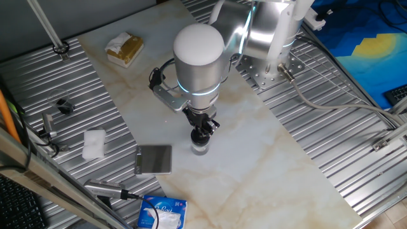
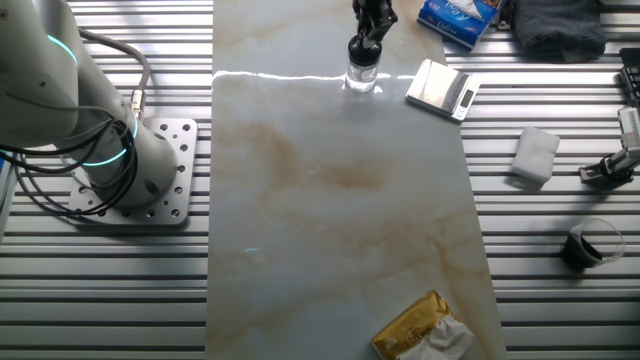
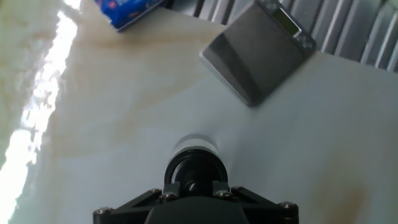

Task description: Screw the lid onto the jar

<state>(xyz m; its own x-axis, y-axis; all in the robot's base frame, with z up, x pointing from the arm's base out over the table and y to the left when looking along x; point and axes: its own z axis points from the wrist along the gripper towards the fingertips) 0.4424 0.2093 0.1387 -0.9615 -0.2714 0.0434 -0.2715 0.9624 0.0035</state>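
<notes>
A marble-patterned tabletop point(image 3: 112, 118) is seen from above, with a bright glare streak along its left edge. At the bottom centre, the black gripper point(image 3: 194, 186) is seen closed around the round black lid point(image 3: 193, 173), which sits on top of the jar point(image 3: 194, 146); only a pale, clear rim of the jar is visible beyond the lid. A grey square plate point(image 3: 258, 59) with a small display is laid near the upper right, well apart from the jar. A blue packet point(image 3: 124, 9) is cut off at the top edge.
</notes>
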